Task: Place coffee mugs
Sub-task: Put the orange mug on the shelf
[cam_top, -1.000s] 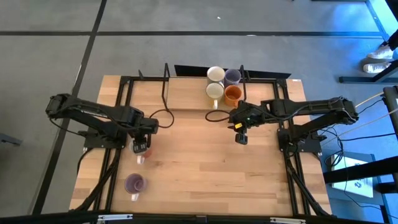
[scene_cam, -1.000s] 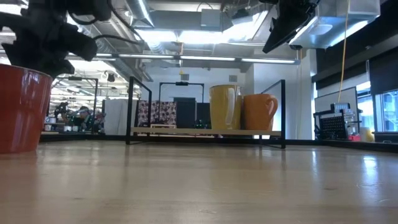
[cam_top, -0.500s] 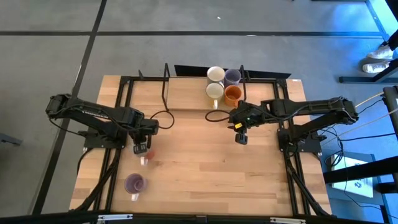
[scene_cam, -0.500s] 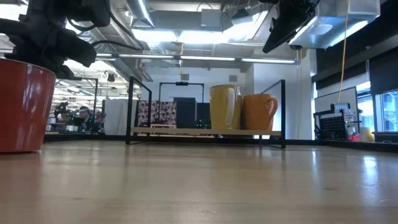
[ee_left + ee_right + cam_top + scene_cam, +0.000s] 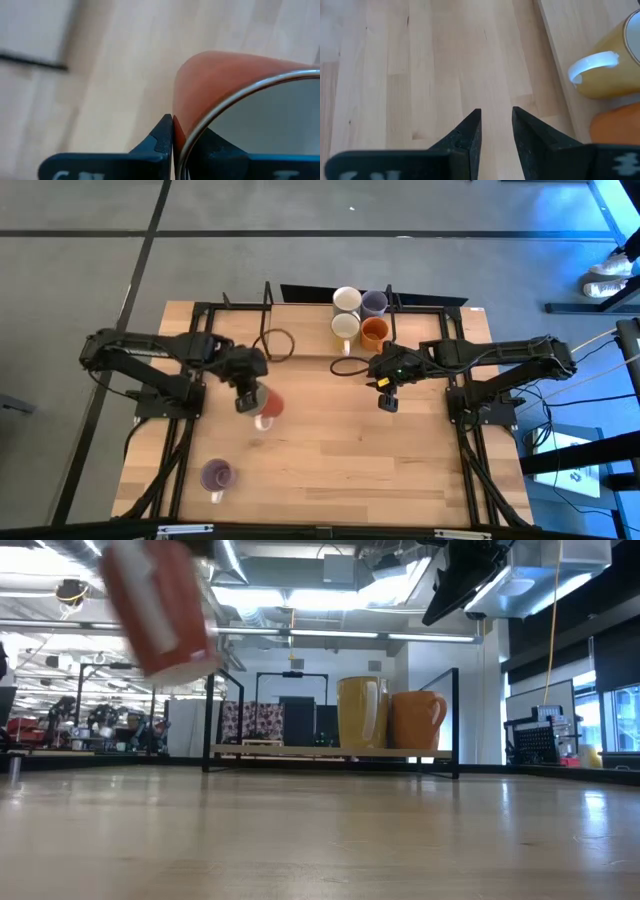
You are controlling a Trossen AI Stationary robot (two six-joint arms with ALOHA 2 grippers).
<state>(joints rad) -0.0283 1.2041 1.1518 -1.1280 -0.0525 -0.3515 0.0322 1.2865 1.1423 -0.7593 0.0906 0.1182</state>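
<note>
My left gripper (image 5: 247,398) is shut on a mug (image 5: 266,405) that is red outside and pale inside. It hangs above the table's left middle and shows high and tilted in the low view (image 5: 155,605). A dark purple mug (image 5: 217,475) stands on its base near the front left. A pale mug, a yellow mug, a lavender mug (image 5: 374,303) and an orange mug (image 5: 375,332) stand on the raised board at the far edge. My right gripper (image 5: 496,117) is open over bare wood, just in front of them. My left gripper has the red mug by its rim (image 5: 181,142), with one finger (image 5: 162,137) outside the wall and the other (image 5: 216,146) inside the hollow. The mug is lifted clear of the table and tilted, its white handle (image 5: 262,423) toward the near edge.
A black frame (image 5: 265,305) rings the far part of the table, and a dark cable (image 5: 345,366) loops in the air from each arm near the shelf. Bare wood (image 5: 330,450) lies between the arms and toward the near edge.
My left gripper has risen and gone toward the table's right and far edges, taking the red mug with it. The mug stood on the table before. Now it hangs clear and tilted.
</note>
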